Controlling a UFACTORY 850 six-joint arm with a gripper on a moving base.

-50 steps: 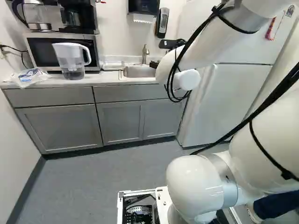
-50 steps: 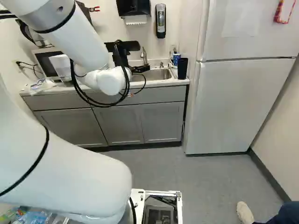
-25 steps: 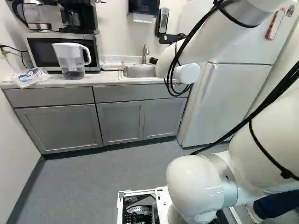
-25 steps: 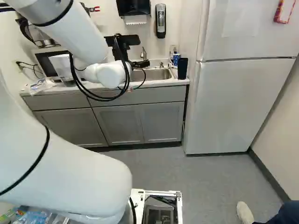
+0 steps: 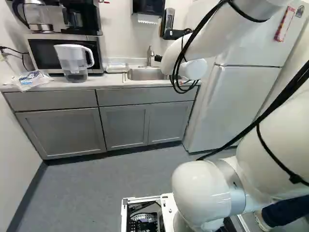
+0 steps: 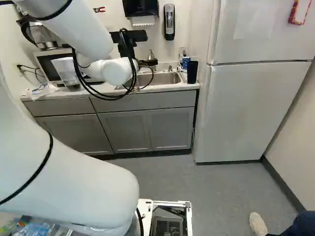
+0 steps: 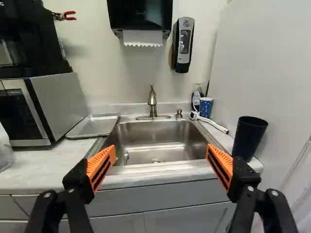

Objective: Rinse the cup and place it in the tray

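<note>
My gripper (image 6: 147, 63) is in front of the sink in the right base view, its fingertips hard to make out there. In the wrist view the gripper (image 7: 161, 162) stands open, orange pads wide apart, nothing between them, with the sink (image 7: 155, 141) beyond. A dark cup (image 7: 248, 138) stands upright on the counter beside the basin, on the fridge side; the right base view shows the same cup (image 6: 192, 72). Behind it is a blue patterned cup (image 7: 205, 108). The metal tray (image 7: 93, 127) lies between microwave and sink, with nothing visible on it.
The faucet (image 7: 152, 102) rises behind the basin, and a white-handled brush (image 7: 214, 124) lies beside it. A microwave (image 5: 63, 53) and a water pitcher (image 5: 73, 63) stand on the counter (image 5: 53, 86). The fridge (image 6: 256, 108) is at the right of the right base view.
In both base views the wrist end of my arm has risen, and the gripper with it. The base has stayed put, and the things on the counter have not moved.
</note>
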